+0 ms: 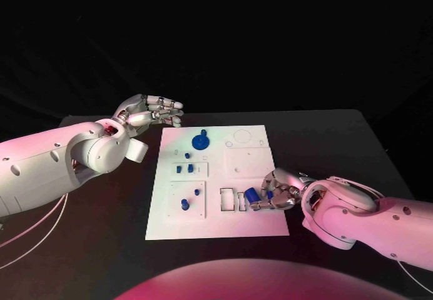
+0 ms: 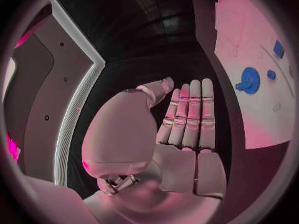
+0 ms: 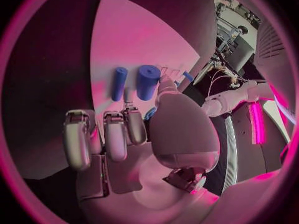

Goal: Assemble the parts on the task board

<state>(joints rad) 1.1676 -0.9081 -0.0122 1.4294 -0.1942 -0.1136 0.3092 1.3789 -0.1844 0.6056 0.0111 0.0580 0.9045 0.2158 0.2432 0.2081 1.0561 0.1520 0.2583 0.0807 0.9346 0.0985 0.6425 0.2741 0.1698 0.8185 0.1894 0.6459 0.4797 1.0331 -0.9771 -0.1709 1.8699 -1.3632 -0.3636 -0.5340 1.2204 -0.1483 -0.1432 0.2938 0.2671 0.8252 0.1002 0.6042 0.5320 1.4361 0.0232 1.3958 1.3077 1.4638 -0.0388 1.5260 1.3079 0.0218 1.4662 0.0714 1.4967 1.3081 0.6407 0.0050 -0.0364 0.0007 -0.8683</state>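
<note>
your right hand (image 1: 278, 192) reaching for a blue cylinder (image 1: 269, 195) at the white task board (image 1: 261, 228)'s lower right edge, left hand (image 1: 153, 112) empty, fingers straight, off its upper left corner, blue gear (image 1: 200, 140) near

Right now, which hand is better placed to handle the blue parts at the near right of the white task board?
The right hand: it hovers above the white task board with a blue part at its fingers. The left hand hovers off the far left corner, fingers extended, holding nothing.
</note>
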